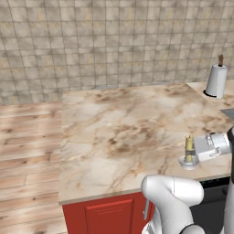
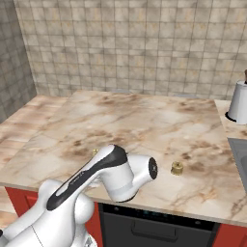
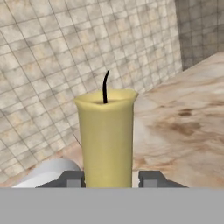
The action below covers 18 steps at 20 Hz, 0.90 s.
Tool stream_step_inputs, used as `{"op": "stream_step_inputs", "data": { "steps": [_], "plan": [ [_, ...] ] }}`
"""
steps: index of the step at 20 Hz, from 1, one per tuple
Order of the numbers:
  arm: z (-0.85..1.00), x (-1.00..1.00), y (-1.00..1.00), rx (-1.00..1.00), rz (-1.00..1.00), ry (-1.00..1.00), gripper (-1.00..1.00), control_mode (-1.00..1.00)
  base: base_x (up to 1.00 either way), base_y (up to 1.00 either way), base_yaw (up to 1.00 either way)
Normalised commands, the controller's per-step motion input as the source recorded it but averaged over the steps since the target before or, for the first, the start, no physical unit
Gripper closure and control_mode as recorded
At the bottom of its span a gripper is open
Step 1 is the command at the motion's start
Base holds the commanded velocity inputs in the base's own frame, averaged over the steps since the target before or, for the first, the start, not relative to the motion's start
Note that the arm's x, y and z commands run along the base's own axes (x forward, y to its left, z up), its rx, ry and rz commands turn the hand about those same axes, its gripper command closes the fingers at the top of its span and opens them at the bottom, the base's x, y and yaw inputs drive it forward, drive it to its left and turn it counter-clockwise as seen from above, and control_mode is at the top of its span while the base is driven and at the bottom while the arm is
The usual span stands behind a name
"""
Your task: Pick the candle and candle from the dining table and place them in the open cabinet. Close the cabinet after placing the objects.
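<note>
Fingers point(image 3: 72, 179) of the white arm's gripper point(image 1: 195, 151) pinch the slim olive-gold stick candle point(image 1: 188, 144) low, at lower right over the marbled beige stone dining table point(image 1: 114, 132), so lifting could tip it or drop its clear round dish point(image 1: 188, 162).

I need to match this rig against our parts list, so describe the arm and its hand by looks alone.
The arm is glossy white in rounded, bulbous segments, with a dark grey-black band along one link and a dark round joint cap. The hand has a pale grey boxy body; its two small fingertips are dark grey and squared. No cables show.
</note>
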Motion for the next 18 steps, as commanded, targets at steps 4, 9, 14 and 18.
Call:
{"op": "stream_step_inputs", "data": {
  "steps": [4, 9, 14, 18],
  "plan": [
    [0.12, -0.04, 0.00, 0.00, 0.00, -0.06, 1.00, -1.00, 0.00, 0.00, 0.00],
    [0.01, -0.01, 0.00, 0.00, 0.00, -0.02, 1.00, -1.00, 0.00, 0.00, 0.00],
    [0.00, 0.00, 0.00, 0.00, 0.00, 0.00, 1.00, -1.00, 0.00, 0.00, 0.00],
    [0.00, 0.00, 0.00, 0.00, 0.00, 0.00, 1.00, 1.00, -0.01, 0.00, 0.00]
  ]
}}
